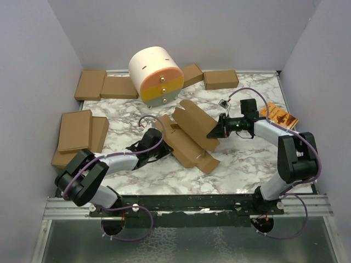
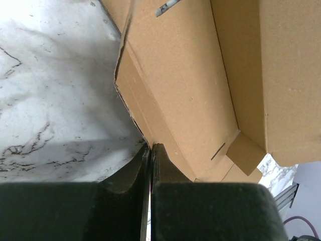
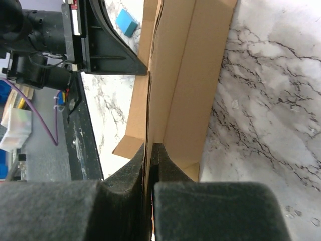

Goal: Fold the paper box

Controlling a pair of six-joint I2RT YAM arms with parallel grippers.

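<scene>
Marble-patterned surface (image 1: pixel 247 159), closed in by plain grey walls (image 1: pixel 230 33). The box (image 1: pixel 189 134) lies mid-surface, part folded. The left hand (image 1: pixel 163 151) and right hand (image 1: pixel 211 133) are pinched tight on its opposite edges.

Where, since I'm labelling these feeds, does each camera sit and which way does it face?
Top external: above and behind, looking down on the marble table; left arm, right arm show.
Left wrist: on that arm, facing along the shut left tool to the paper box.
Right wrist: likewise; right tool shut on a box panel.
Shared: all see the box.
</scene>
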